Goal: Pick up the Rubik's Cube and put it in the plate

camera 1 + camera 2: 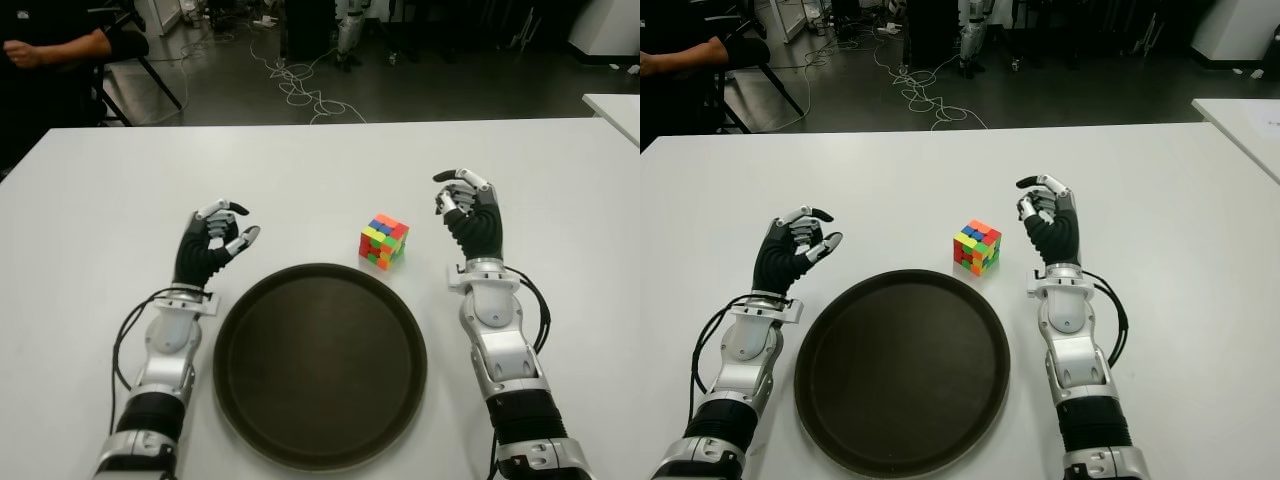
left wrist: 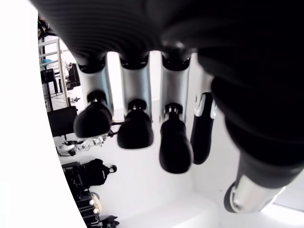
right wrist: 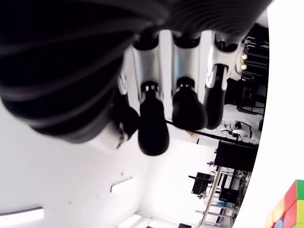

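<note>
right hand (image 1: 468, 212), centre-right: fingers loosely curled, empty, near multicoloured Rubik's Cube (image 1: 384, 241) | left hand (image 1: 210, 245), centre-left: apparently half-curled, empty | round dark plate (image 1: 320, 365), lower centre

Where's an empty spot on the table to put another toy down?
The far table, beyond the cube and both hands, is all bare. So are the outer edges, left of the left hand and right of the right hand. The plate is empty too. It's crowded in the middle: the cube sits just off the plate's far rim, with the right hand close by.
</note>
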Available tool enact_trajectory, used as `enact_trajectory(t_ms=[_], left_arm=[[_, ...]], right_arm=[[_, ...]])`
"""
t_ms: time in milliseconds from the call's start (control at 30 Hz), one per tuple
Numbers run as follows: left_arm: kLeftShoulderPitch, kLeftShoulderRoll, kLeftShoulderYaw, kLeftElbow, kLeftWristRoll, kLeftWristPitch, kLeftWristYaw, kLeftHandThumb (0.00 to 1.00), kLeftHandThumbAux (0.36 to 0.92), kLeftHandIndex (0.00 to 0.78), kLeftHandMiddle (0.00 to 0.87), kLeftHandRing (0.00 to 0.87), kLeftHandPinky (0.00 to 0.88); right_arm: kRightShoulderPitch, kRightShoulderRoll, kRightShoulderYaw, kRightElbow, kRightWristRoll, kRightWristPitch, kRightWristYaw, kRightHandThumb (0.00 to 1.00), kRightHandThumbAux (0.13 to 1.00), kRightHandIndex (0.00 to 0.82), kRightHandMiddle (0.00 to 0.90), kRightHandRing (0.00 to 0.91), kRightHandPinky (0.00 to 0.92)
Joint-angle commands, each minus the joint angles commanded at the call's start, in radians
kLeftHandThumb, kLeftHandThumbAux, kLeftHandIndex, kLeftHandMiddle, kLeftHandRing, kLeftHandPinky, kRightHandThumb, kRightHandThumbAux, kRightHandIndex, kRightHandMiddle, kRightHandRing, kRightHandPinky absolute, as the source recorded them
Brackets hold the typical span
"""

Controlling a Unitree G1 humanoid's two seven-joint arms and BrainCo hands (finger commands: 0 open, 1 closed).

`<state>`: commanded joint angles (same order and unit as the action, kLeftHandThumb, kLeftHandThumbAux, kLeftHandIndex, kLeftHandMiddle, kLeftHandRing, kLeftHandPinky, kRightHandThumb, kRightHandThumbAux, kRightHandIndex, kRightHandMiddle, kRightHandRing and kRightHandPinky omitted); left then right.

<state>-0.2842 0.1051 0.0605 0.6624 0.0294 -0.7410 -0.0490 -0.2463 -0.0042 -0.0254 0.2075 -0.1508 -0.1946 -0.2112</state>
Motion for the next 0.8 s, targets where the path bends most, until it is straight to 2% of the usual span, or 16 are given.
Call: enact_trajectory(t_ms=[567,700,800], left_arm=[[0.003,-0.003,-0.003,-0.010,-0.026,0.029,-0.027,0.712,0.699,0.439,0.764,0.782,0.776],[0.006,-0.005,0.000,-0.029,-0.040,0.069,-0.037,0.711,0.699,0.439,0.764,0.782,0.776],[0.014,-0.008,0.002,-0.063,-0.061,0.140,-0.049,0.711,0.699,0.439,0.764,0.780,0.773]], right_arm=[[0.012,-0.003,-0.001,-0.022,0.009,0.024,0.014,0.713,0.711,0.442,0.807,0.801,0.784],[0.011,0.000,-0.003,-0.020,0.012,0.025,0.013,0.713,0.712,0.442,0.807,0.802,0.787],[0.010,0.002,-0.004,-0.016,0.011,0.019,0.010,0.713,0.712,0.442,0.807,0.805,0.789]])
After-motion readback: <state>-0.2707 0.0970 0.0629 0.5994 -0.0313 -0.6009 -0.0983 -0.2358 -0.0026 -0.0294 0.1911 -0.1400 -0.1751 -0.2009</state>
